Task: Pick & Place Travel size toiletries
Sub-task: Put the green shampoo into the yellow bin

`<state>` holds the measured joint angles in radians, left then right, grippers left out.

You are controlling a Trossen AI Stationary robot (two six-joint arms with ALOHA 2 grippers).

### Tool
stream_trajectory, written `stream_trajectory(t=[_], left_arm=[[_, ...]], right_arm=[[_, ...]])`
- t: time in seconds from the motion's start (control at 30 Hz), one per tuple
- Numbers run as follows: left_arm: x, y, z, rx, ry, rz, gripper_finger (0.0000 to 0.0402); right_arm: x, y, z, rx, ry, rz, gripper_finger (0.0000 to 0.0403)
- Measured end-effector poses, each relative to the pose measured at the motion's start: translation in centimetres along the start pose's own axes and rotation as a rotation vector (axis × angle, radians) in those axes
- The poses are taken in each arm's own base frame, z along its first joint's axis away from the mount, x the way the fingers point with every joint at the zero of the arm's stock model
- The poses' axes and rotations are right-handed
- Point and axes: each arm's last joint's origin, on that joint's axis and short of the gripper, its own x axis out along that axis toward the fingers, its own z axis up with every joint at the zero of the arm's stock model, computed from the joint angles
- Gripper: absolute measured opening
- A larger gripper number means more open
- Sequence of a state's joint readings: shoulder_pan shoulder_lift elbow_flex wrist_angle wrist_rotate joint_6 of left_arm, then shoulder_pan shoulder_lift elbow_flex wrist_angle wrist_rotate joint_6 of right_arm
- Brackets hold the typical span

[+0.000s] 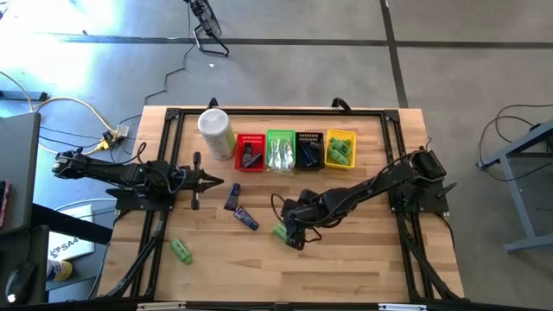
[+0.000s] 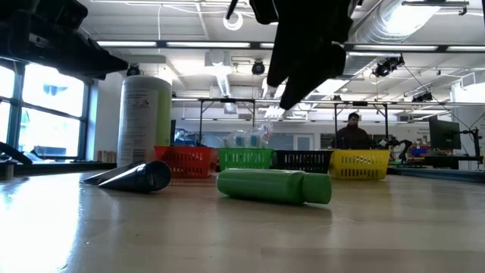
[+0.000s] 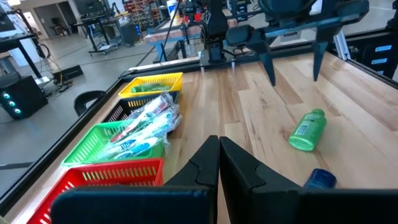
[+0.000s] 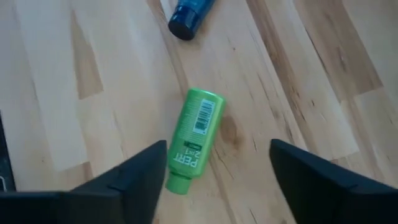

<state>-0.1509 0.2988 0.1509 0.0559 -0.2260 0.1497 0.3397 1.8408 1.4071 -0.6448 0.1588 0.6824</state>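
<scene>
Loose on the counter (image 1: 363,259) lie two green bottles (image 1: 281,231) (image 1: 181,250) and two dark tubes (image 1: 245,218) (image 1: 232,197). Four baskets stand in a row: red (image 1: 251,152), green (image 1: 281,151) (clear-wrapped sticks inside), black (image 1: 309,150), and yellow (image 1: 340,149) holding green bottles. The right claw (image 4: 217,165), spread wide, hovers over one green bottle; the left claw (image 3: 218,163) is pressed together near the red basket

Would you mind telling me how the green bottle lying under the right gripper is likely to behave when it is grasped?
The green bottle lies on its side and looks round, so it may roll if nudged. Its glossy plastic could slip between the open right gripper fingers. Being small, it is probably light.
</scene>
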Motion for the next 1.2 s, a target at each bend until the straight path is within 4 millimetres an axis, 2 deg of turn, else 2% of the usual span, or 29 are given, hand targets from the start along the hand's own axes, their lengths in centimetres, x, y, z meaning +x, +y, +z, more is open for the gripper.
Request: stream_trajectory(t=[0.13,0.27,0.43,0.8,1.2], left_arm=[[0.0,0.0,0.0,0.000,0.003,0.000,0.0008],[0.0,0.0,0.0,-0.002,0.003,0.000,0.0008],[0.0,0.0,0.0,-0.003,0.003,0.000,0.0008],[0.0,0.0,-0.1,-0.002,0.007,0.004,0.0008],[0.0,0.0,-0.1,-0.003,0.007,0.004,0.0008]], right_arm=[[0.0,0.1,0.1,0.002,-0.014,0.016,0.0318],[0.0,0.4,0.4,-0.002,-0.042,0.041,0.0335],[0.8,0.4,0.0,-0.056,-0.012,0.022,0.0333],[5.6,0.9,-1.1,-0.093,0.080,0.051,0.0329],[6.2,0.5,-0.7,-0.130,0.057,0.040,0.0329]])
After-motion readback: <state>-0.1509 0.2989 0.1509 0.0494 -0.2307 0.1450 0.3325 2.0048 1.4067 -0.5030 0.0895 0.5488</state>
